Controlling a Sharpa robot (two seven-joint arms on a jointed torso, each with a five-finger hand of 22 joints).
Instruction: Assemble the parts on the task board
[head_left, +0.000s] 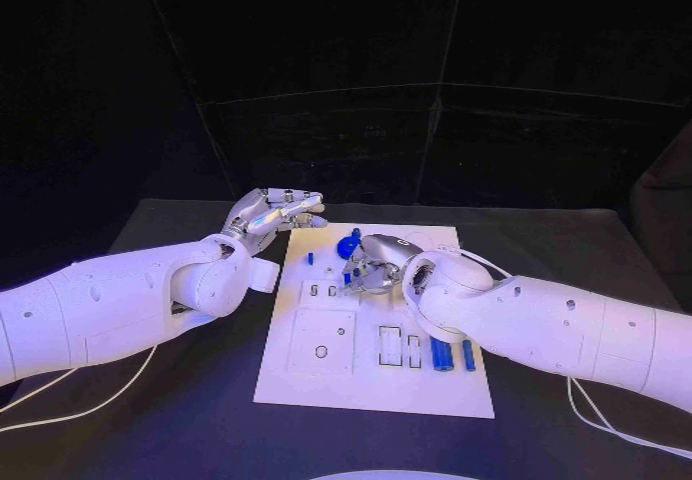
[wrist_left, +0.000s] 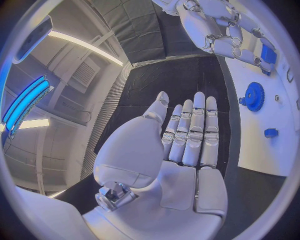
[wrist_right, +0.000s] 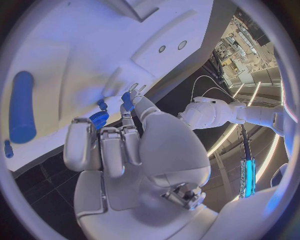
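Note:
The white task board (head_left: 325, 385) lies in the middle of the black table. My right hand (head_left: 378, 262) hovers over its far half, just beside a blue gear (head_left: 349, 246). Its fingers are curled, and its thumb and a finger pinch a small blue part (wrist_right: 127, 100); the left wrist view shows the same part (wrist_left: 269, 53) in that hand (wrist_left: 222, 25). My left hand (head_left: 274, 214) is at the board's far left corner, fingers straight and together (wrist_left: 190, 130), holding nothing. Two blue cylinders (head_left: 441, 353) lie near the board's right edge.
A small blue peg (head_left: 309, 258) stands on the board's left side, and another small blue piece (wrist_left: 270, 133) sits near the gear (wrist_left: 254, 96). Several empty slots (head_left: 391, 345) mark the board's middle. Bare black table (head_left: 173, 440) surrounds the board.

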